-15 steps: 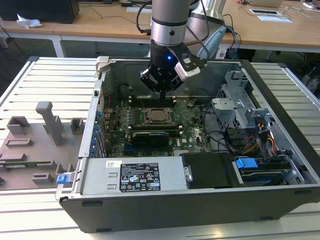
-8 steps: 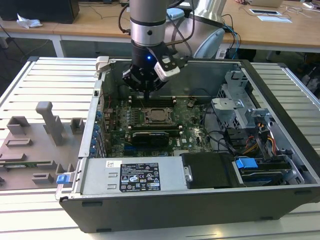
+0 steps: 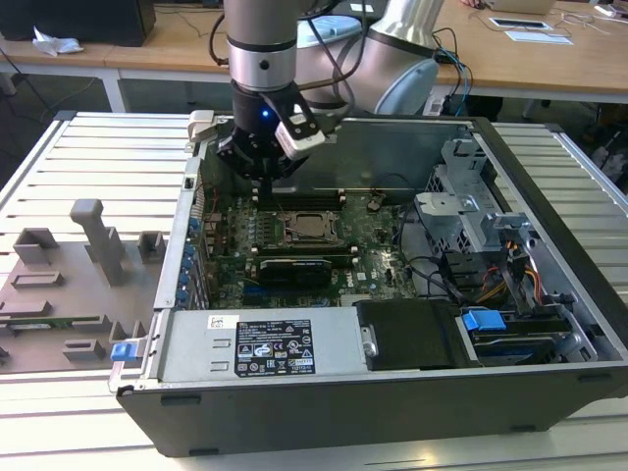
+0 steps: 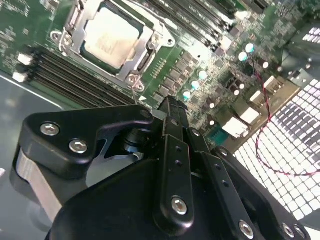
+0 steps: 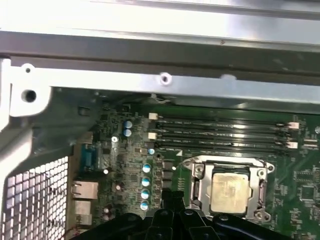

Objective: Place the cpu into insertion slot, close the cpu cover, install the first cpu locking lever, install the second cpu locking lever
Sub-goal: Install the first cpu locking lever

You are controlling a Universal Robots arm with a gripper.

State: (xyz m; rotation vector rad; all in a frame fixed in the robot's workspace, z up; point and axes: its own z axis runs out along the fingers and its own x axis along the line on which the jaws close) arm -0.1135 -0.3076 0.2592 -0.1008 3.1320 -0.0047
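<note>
Fingers: drawn together with nothing between them, black tips meeting above the green motherboard.
Gripper: hung inside the open computer case, to the exterior view's left of the insertion slot and farther from that camera, touching nothing.
Cpu: lay flat in the slot, its dull silver top facing up.
Cpu cover: looked lowered around the chip, framing it on every side. Whether the locking levers were latched could not be told.
Memory slots: long dark rows ran just beside the socket.
Setting: the case rested on a slatted metal table, with a grey fixture board at the exterior view's left.
</note>
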